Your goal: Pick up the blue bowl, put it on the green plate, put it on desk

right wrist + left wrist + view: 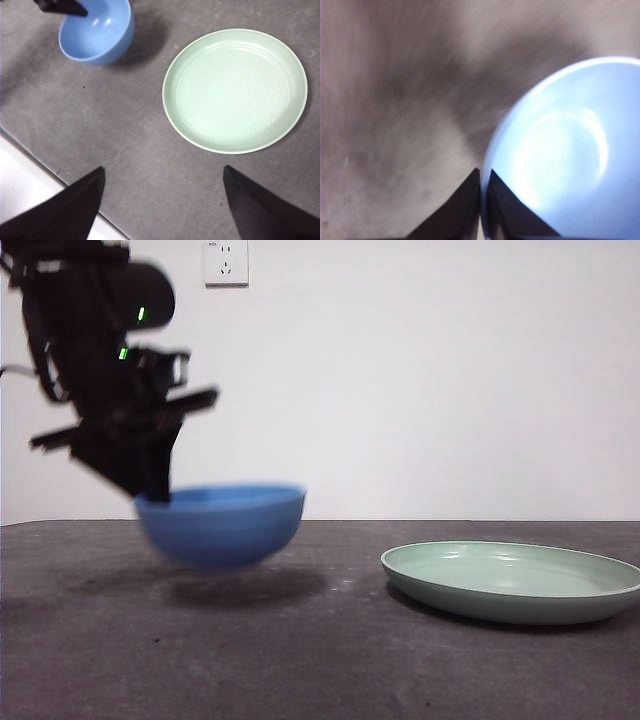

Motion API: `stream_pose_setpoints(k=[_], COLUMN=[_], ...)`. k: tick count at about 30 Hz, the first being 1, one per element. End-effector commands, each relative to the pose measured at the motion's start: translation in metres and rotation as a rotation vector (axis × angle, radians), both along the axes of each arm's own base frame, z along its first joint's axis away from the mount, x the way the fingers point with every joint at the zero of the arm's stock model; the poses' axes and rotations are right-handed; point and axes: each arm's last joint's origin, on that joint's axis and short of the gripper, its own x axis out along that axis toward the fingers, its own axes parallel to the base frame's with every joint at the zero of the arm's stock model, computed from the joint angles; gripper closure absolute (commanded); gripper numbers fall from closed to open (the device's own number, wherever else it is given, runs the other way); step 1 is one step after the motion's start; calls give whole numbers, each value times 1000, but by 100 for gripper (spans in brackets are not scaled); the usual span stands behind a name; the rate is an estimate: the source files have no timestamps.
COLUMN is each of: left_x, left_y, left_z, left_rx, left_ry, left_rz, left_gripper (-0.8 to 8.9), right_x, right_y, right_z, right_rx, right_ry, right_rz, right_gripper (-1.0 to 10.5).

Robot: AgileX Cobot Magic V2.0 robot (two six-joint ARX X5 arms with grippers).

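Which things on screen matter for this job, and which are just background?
Job:
- bowl, lifted off the desk, rim pinched by the left claw
- plate, nothing on it
- right claw, waiting, open

Background:
- wall socket

Front cam: low, level across desk [320, 660], close. L wrist cam: tight on blue bowl [570, 150]. R wrist cam: high, looking down; shares bowl, green plate [235, 90] w/ front.
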Motion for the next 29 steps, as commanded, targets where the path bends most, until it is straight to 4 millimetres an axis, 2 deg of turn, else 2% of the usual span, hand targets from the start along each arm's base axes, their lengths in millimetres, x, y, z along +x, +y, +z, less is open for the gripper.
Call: stream_pose_setpoints(k=[1,5,9,12,17,21,24,29], left_x=[-1,-10,-8,0,20,32,38,40], left_y=[-18,-54,-87,-112,-160,-191,-206,-211], left_z=[30,59,65,56,25,2,-10,-27], left_rx=[-48,-104,-130,-119,-81,-59,-51,-27], left_ry=[-74,-155,-178,-151,-81,-49,-35,-7], left_rz=[-27,-116,-183,-221,-280,-317,-332,-341], left_gripper=[804,804,804,804,804,804,804,804], right_x=[1,1,1,1,1,1,1,1], right_y=[1,1,1,1,1,1,1,1], right_z=[5,5,5,5,5,5,5,5], right_rx=[3,5,17,19,25,26,26,24], right_ry=[-23,-20,-7,-6,0,1,1,0], right_rz=[7,4,-12,-14,-22,-24,-24,-26], right_gripper=[568,568,568,568,568,568,568,568])
